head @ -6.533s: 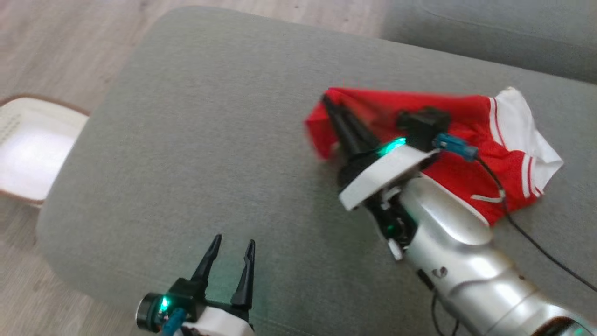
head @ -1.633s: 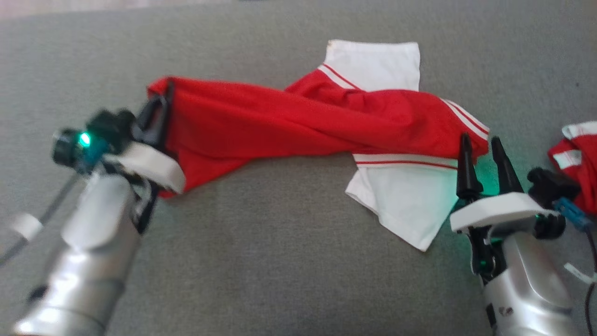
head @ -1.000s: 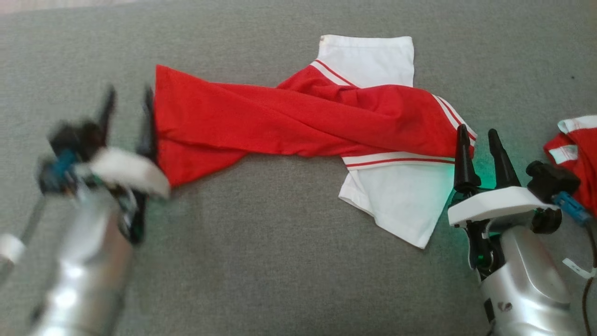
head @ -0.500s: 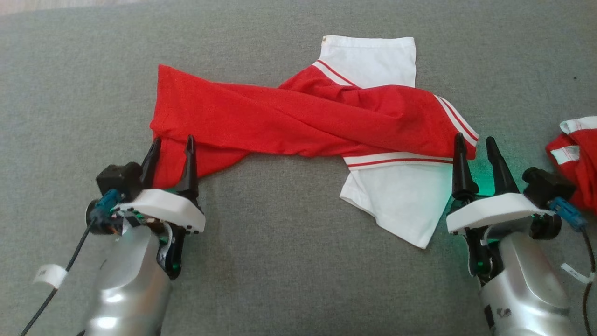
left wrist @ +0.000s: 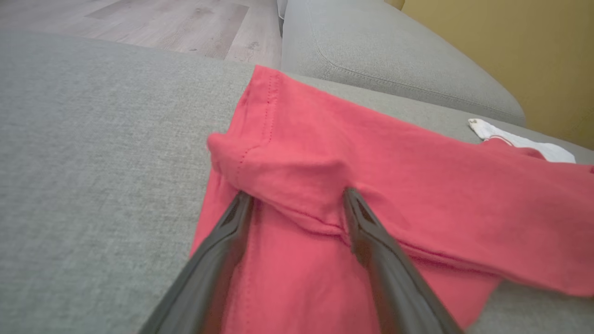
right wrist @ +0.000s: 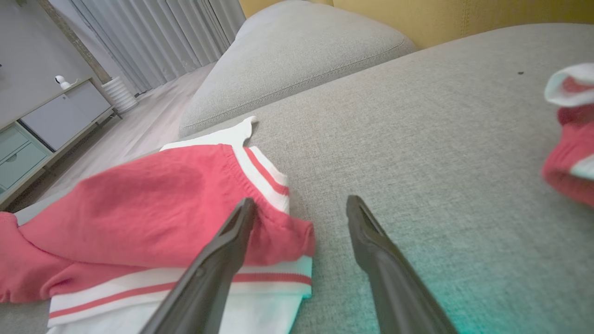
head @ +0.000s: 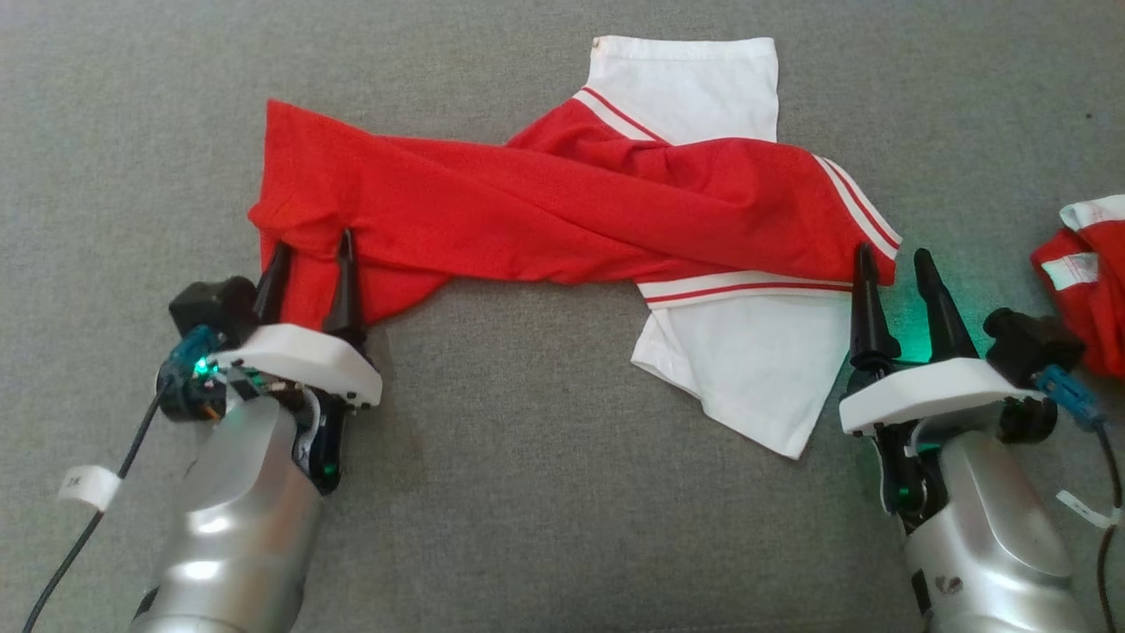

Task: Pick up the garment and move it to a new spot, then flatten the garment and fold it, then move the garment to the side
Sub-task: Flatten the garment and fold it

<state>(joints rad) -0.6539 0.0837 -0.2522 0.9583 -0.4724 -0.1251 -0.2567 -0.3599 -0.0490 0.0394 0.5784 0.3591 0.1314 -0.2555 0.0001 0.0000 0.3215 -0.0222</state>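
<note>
The garment (head: 562, 207) is a red and white shirt, twisted and stretched left to right across the grey sofa cushion (head: 527, 492). My left gripper (head: 314, 242) is open at its red left end. In the left wrist view, a rolled red hem fold (left wrist: 297, 181) bulges over the tips of that gripper (left wrist: 297, 195), whose fingers rest on the cloth below. My right gripper (head: 892, 253) is open at the striped right end. In the right wrist view, the red corner (right wrist: 292, 236) lies between the fingers of that gripper (right wrist: 300, 201), the left finger over the cloth and the right finger over bare cushion.
A second red and white cloth (head: 1085, 272) lies crumpled at the right edge, also seen to the right of my right gripper as a cloth (right wrist: 568, 148). Another grey cushion (left wrist: 394, 55) and wood floor (left wrist: 162, 23) lie beyond. A cabinet (right wrist: 51, 125) stands far off.
My left gripper swung from beside the red hem round to its near corner, then pushed forward so the hem bunched over its fingertips. My right gripper has moved down and across, and opened.
</note>
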